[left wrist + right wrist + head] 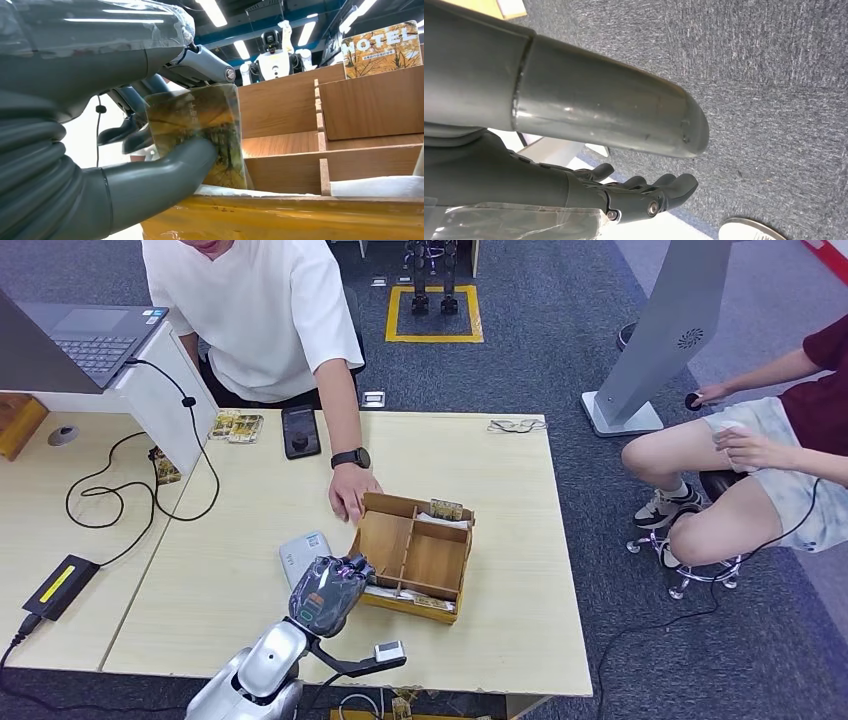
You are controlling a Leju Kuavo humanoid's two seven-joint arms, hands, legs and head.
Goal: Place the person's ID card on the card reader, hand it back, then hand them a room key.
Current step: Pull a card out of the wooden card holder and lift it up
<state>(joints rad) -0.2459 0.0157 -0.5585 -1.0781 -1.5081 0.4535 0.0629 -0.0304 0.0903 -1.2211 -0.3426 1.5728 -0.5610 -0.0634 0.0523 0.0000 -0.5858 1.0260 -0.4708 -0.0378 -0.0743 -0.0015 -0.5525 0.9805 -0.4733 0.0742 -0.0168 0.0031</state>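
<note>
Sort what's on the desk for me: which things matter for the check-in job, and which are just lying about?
Job:
room key card, pinched in left hand
wooden key box
grey card reader
person's hand resting by the box

Lying about:
laptop
black phone
glasses
black power adapter

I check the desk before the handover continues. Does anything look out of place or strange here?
Nothing looks spilled or damaged. The left robot hand holds a room key card beside the wooden box. A person's hand rests on the table at the box's far corner, which seems normal for a handover.
</note>
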